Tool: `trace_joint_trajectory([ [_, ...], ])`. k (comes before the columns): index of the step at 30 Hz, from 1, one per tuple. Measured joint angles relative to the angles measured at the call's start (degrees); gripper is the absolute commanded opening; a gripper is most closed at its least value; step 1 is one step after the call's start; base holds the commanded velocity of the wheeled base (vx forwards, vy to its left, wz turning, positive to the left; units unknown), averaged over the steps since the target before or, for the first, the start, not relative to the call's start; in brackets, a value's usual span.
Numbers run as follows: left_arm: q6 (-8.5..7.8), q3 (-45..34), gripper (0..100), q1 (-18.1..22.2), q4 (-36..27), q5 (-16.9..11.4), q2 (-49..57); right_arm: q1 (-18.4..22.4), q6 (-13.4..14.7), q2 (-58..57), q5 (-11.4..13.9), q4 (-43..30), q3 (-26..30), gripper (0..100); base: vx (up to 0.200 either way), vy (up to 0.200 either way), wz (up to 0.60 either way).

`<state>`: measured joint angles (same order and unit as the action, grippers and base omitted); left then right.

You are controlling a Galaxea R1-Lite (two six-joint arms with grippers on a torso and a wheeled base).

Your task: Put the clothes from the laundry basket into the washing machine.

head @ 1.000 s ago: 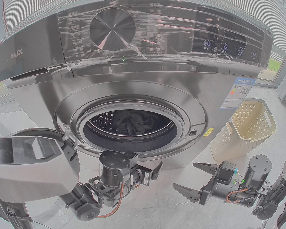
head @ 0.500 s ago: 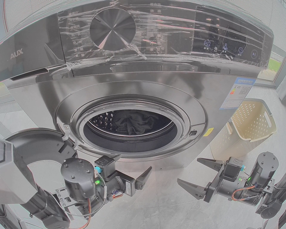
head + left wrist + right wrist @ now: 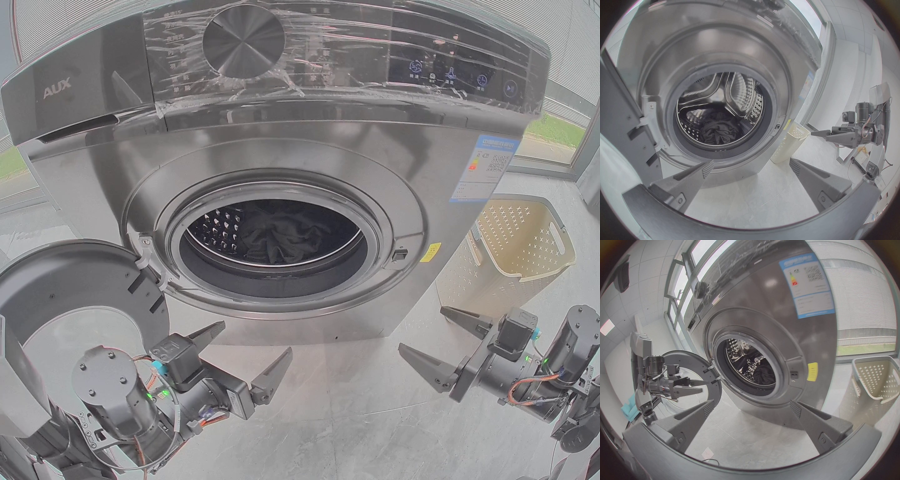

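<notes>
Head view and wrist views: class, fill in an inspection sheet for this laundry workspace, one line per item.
Surface: grey tiled floor.
Job's things: washer, door open; dark clothes in drum; basket at robot's right of washer, no clothes seen inside.
Clutter: pale scrap on floor.
Grippers: left gripper and right gripper low before washer, jaws open, empty.
Cables: orange wires at both wrists.
Surroundings: window behind basket.

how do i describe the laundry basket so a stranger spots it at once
Start at the big silver washing machine, door swung open. On the floor by its right-hand corner stands the laundry basket. It alone is cream plastic, its walls punched with small holes.
</notes>
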<state>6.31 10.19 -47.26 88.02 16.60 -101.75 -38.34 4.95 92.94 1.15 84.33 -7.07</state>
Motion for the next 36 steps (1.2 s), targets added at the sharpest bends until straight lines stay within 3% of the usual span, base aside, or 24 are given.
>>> trace_joint_trajectory([
  [9, -0.51, -5.12, 100, 1.16, 0.28, 0.26, 8.09, 7.84, -0.17, -3.85, -0.04, -0.20, 1.56, 100, -0.200, 0.000, 0.00],
  [19, -0.88, -9.01, 100, 4.05, -3.57, 0.39, 17.99, 10.37, -0.33, -6.50, -0.35, -0.22, 4.57, 100, -0.200, 0.000, 0.00],
  [23, -1.41, -9.16, 100, 5.38, -11.28, -0.02, 24.28, 11.30, -0.39, -7.91, -0.49, -0.59, 5.50, 100, -0.200, 0.000, 0.00],
  [28, -1.21, -9.20, 100, 7.50, -23.83, -0.57, 33.87, 12.17, -0.39, -10.75, -1.99, -3.67, 6.00, 100, 0.000, 0.000, 0.00],
  [32, -0.73, -9.20, 100, 9.90, -34.16, -1.94, 42.67, 12.69, -0.27, -15.76, -3.04, -10.96, 6.03, 100, -0.150, 0.000, 0.00],
  [36, -0.52, -9.20, 100, 13.47, -44.47, -4.02, 51.92, 14.07, 0.02, -23.26, -3.50, -22.59, 6.06, 100, -0.150, 0.000, 0.00],
])
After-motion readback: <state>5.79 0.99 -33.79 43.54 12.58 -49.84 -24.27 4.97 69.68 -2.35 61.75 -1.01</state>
